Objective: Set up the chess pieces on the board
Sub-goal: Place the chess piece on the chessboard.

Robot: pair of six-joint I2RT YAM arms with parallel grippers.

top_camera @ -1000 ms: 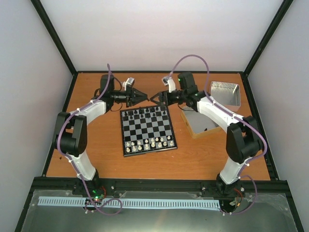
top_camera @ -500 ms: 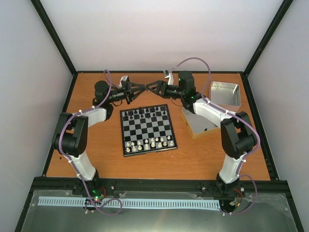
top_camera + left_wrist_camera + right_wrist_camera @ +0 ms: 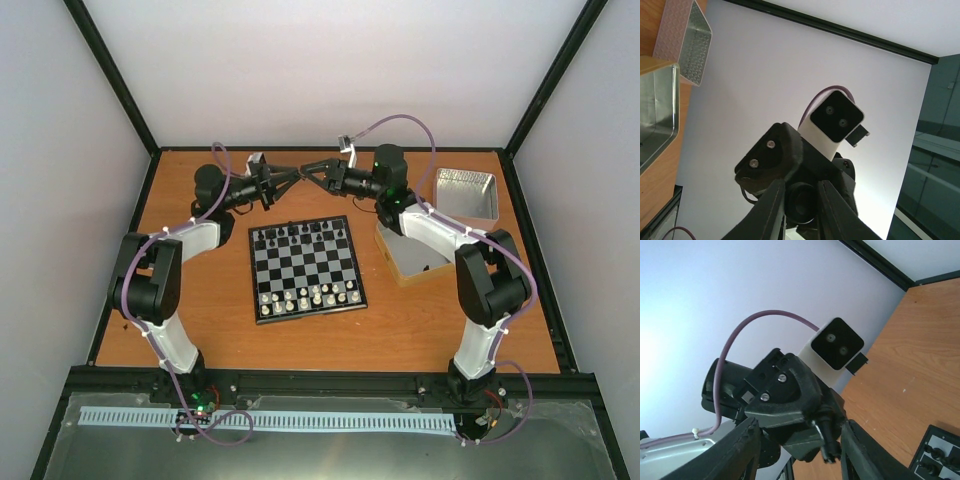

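The left arm (image 3: 195,230) and right arm (image 3: 432,222) are hovering nose to nose beyond the board (image 3: 305,268), perhaps lining up a handover. The left jaws are standing slightly apart and the right jaws partway open, with nothing showing in either. The black pieces (image 3: 300,236) are sitting on its far rows.

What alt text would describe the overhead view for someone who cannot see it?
The left claw and right claw hang almost tip to tip above a wooden table, just beyond a small chessboard. Dark pieces line the board's far end, pale pieces its near end.
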